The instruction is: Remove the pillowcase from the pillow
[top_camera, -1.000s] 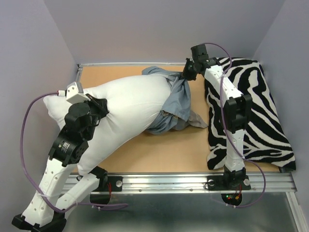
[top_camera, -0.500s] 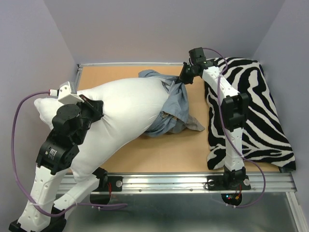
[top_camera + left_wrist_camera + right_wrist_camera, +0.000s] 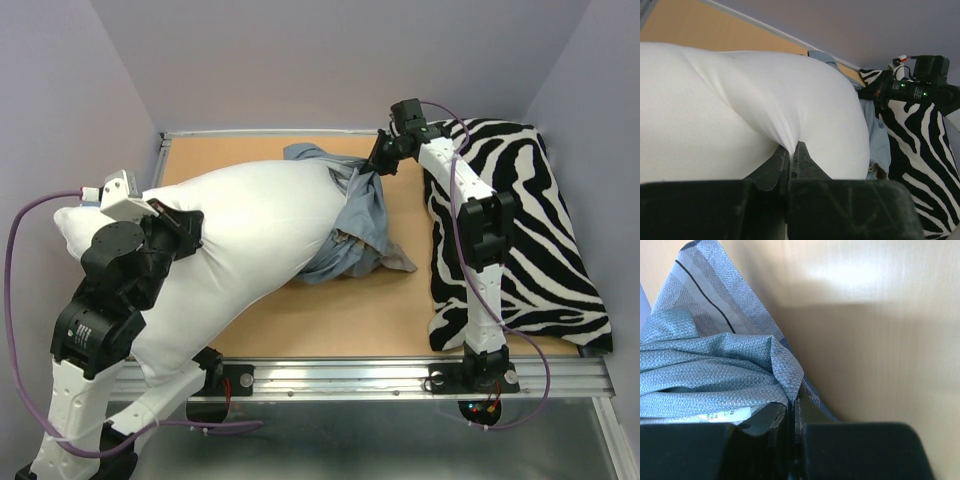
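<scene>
The white pillow (image 3: 250, 235) lies across the table's left and middle, mostly bare. The slate blue-grey pillowcase (image 3: 365, 215) is bunched round its right end. My left gripper (image 3: 188, 222) is shut on a pinch of the pillow's white cloth, seen in the left wrist view (image 3: 790, 145), where the pillow (image 3: 715, 110) fills much of the frame. My right gripper (image 3: 372, 165) is shut on a fold of the pillowcase at the far right end, seen in the right wrist view (image 3: 791, 402) with the grey weave (image 3: 715, 380) bunched to its left.
A black-and-white zebra-striped cushion (image 3: 540, 230) lies along the right side, next to my right arm. The tan tabletop (image 3: 400, 310) shows in front of the pillowcase. Grey walls close in the back and sides. A metal rail (image 3: 400, 375) runs along the near edge.
My left gripper has pulled the pillow to the left and nearer, so more white shows. My right gripper has held the pillowcase and shifted slightly left at the back.
</scene>
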Robot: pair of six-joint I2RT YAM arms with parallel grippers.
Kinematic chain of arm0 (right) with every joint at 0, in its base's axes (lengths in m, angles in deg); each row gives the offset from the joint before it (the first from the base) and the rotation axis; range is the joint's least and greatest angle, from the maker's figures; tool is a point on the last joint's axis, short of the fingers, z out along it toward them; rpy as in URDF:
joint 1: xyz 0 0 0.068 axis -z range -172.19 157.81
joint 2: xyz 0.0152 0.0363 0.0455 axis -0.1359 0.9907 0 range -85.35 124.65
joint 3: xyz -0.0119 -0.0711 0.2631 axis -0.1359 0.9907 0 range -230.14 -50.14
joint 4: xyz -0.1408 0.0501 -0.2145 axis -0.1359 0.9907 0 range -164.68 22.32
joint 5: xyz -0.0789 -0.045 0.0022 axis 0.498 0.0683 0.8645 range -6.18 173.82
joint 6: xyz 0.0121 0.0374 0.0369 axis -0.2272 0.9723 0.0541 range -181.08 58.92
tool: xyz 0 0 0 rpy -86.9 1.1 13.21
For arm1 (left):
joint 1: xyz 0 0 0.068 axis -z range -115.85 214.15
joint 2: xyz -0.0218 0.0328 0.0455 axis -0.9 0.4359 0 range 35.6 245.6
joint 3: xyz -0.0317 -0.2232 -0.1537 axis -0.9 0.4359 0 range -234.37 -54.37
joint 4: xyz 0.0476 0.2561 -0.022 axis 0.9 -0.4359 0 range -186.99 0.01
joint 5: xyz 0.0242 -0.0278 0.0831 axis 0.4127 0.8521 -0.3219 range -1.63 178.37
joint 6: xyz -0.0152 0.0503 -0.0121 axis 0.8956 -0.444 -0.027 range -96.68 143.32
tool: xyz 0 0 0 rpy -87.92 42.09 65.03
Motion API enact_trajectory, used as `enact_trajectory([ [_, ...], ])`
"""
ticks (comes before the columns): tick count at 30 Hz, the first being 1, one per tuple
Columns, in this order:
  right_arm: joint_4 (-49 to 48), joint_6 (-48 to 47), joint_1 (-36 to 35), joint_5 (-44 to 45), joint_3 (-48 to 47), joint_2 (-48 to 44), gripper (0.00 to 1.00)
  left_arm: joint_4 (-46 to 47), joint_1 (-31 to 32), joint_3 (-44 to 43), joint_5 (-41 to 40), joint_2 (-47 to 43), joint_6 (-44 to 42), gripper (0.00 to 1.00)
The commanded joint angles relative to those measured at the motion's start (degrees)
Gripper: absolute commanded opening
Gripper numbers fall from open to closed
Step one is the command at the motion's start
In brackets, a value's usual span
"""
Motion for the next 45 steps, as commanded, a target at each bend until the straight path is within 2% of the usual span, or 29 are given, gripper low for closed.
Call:
enact_trajectory([
  [1, -6.63, -3.74, 15.07, 30.12, -0.86, 4.19, 0.06, 14.32, -2.7, -11.03, -16.64, -10.95, -4.99, 0.0],
  [7, -6.63, -2.95, 17.96, 28.1, -0.94, 3.49, 0.05, 16.43, -1.11, -6.19, -22.27, -14.02, -5.16, 0.0],
  [12, -6.72, -2.07, 19.02, 26.6, -1.03, 3.22, 0.03, 13.97, 1.7, -12.68, -24.29, -11.83, -6.05, 0.0],
  [21, -6.72, -2.42, 19.11, 27.21, -2.35, 3.04, 0.02, 14.94, 3.72, -11.46, -24.38, -12.97, -4.82, 0.0],
  [24, -6.72, -1.89, 19.55, 26.16, -2.35, 3.31, 0.02, 13.89, 3.72, -16.62, -24.65, -12.18, -5.61, 0.0],
  [31, -6.72, -1.01, 19.55, 25.29, -2.96, 3.84, 0.02, 12.04, 3.81, -22.71, -24.21, -10.77, -7.1, 0.0],
  [45, -6.45, -0.57, 19.64, 24.5, -4.81, 4.37, 0.01, 12.21, 5.39, -22.98, -25.0, -10.95, -7.37, 0.0],
])
